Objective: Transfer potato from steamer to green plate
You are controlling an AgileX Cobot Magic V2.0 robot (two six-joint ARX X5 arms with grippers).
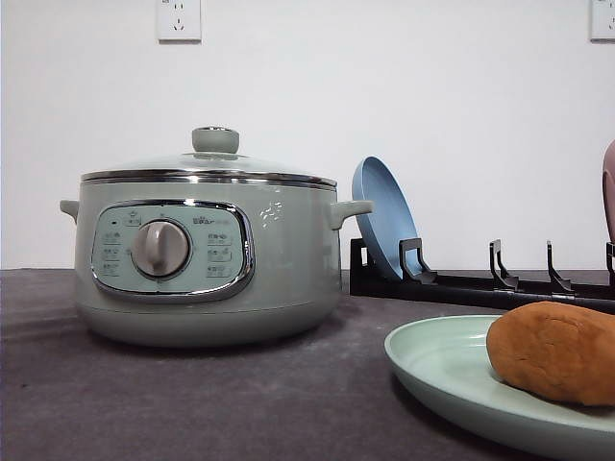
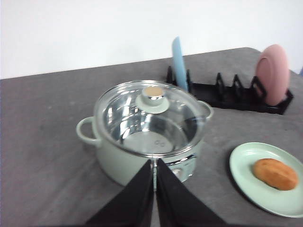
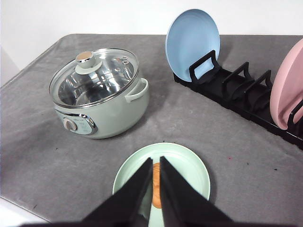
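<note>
Nearest us in the front view, the potato (image 1: 557, 351) lies on the green plate (image 1: 437, 370) at the lower right, and the steamer (image 1: 207, 259) stands lidded to the left on the grey table (image 1: 192, 403). Behind, we see a blue plate (image 1: 381, 216) upright in a black rack (image 1: 480, 283).

From the left wrist view, our left gripper (image 2: 154, 165) hangs above the steamer's near side, its fingers pressed together on nothing. We see a bare pot through the glass lid (image 2: 149, 116), and a pink plate (image 2: 272, 73) in the rack.

From the right wrist view, our right gripper (image 3: 155, 163) hovers over the green plate, fingers nearly touching, the potato partly hidden beneath.
</note>
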